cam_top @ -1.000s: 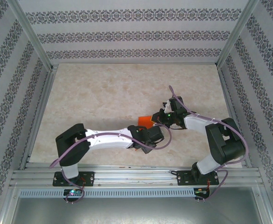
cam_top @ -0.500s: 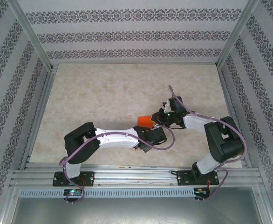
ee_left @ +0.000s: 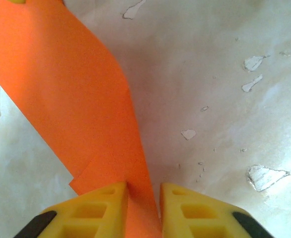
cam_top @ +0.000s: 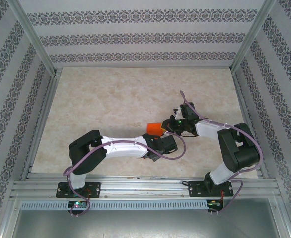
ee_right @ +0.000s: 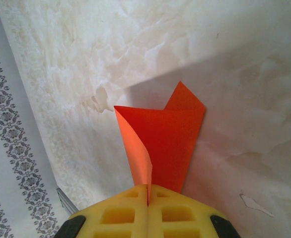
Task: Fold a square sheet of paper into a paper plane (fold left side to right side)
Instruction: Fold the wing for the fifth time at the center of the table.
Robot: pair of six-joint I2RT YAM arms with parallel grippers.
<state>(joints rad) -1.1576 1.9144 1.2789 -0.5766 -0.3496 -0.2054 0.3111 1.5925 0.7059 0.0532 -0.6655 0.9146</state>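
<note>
- The orange paper (cam_top: 154, 129) lies on the table (cam_top: 110, 94). It is a little toward 4 o'clock from the middle, between the two arms.
- From above, the left gripper (cam_top: 157, 137) meets the paper from 6 o'clock. The right gripper (cam_top: 168, 127) meets it from 3 o'clock.
- In the left wrist view, the left gripper (ee_left: 144, 191) has its two yellow fingers (ee_left: 103, 208) close together, with a thin gap between them.
- The orange paper (ee_left: 71, 99) runs through that gap and fills it. I cannot tell if the fingers are really squeezing it.
- From those fingers the paper goes up toward 11 o'clock as one long wide strip, lifted off the table (ee_left: 225, 74). It has a soft bend down its length.
- In the right wrist view, the right gripper (ee_right: 148, 189) has its fingers pressed tight together, and it is pinching the paper.
- The orange paper (ee_right: 168, 139) comes out of that pinch and spreads wider toward 12 o'clock. Its left edge curls over, and one pointed corner sticks up toward 1 o'clock.
- A wall with dark flower stripes (ee_right: 6, 129) is at 9 o'clock in that view.
</note>
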